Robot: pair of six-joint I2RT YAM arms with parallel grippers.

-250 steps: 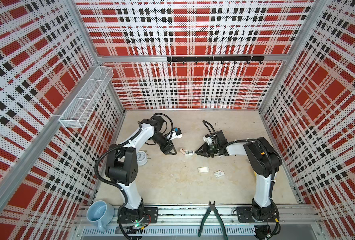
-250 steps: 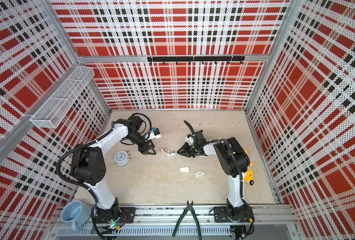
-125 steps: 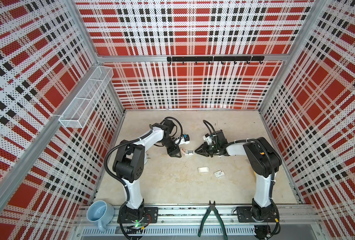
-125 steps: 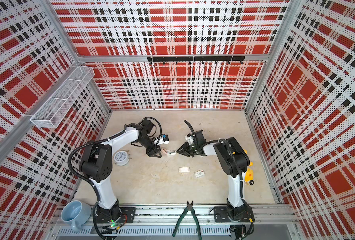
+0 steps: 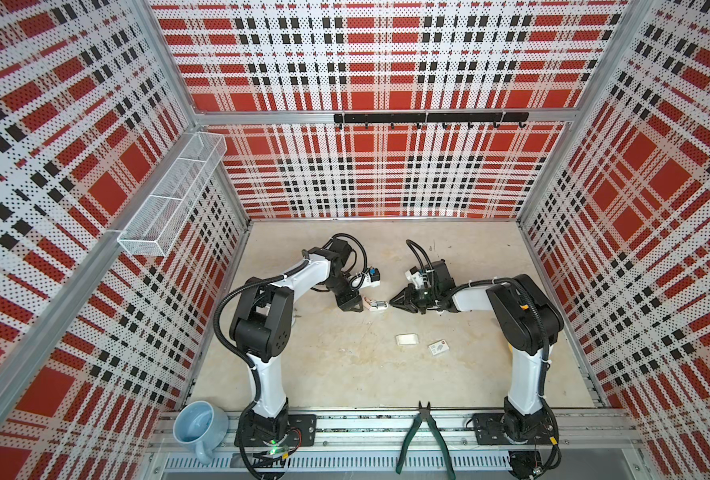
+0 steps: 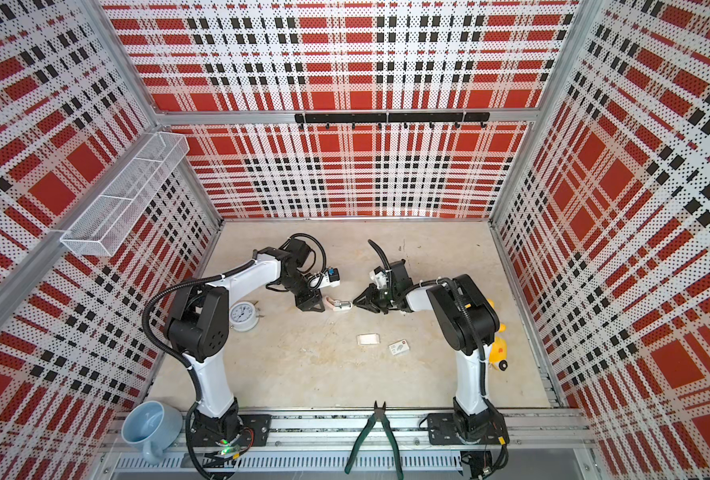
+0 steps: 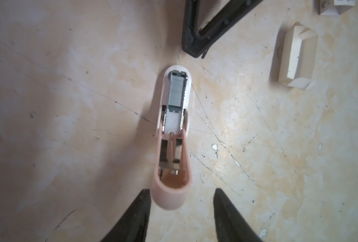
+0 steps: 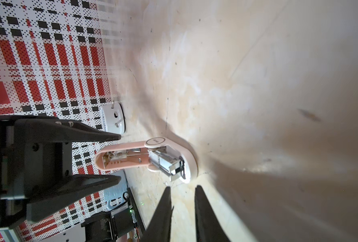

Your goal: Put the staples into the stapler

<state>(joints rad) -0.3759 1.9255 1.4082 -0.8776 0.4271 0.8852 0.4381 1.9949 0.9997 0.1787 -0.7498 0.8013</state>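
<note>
The pink and white stapler [image 5: 376,305] [image 6: 338,305] lies open on the table between my two grippers. Its pink lid [image 7: 170,188] stands raised. A silvery strip of staples [image 7: 176,90] [image 8: 165,163] sits in its metal magazine. My left gripper [image 7: 181,194] [image 5: 360,308] is open at the lid's free end. The lid lies between the fingers, close to one finger [image 7: 140,207] and apart from its mate. My right gripper [image 8: 182,188] [image 5: 391,300] points at the stapler's front end, almost shut with only a narrow slit and nothing in it.
An open white cardboard tray [image 5: 407,339] and a white sleeve with a red mark [image 5: 438,347] lie nearer the front. A white clock [image 6: 243,316] sits by the left arm. A blue mug [image 5: 199,426] and green pliers [image 5: 423,440] rest on the front rail.
My left arm has swung right to the stapler and its jaws have narrowed around the raised lid. The right gripper has stayed in place.
</note>
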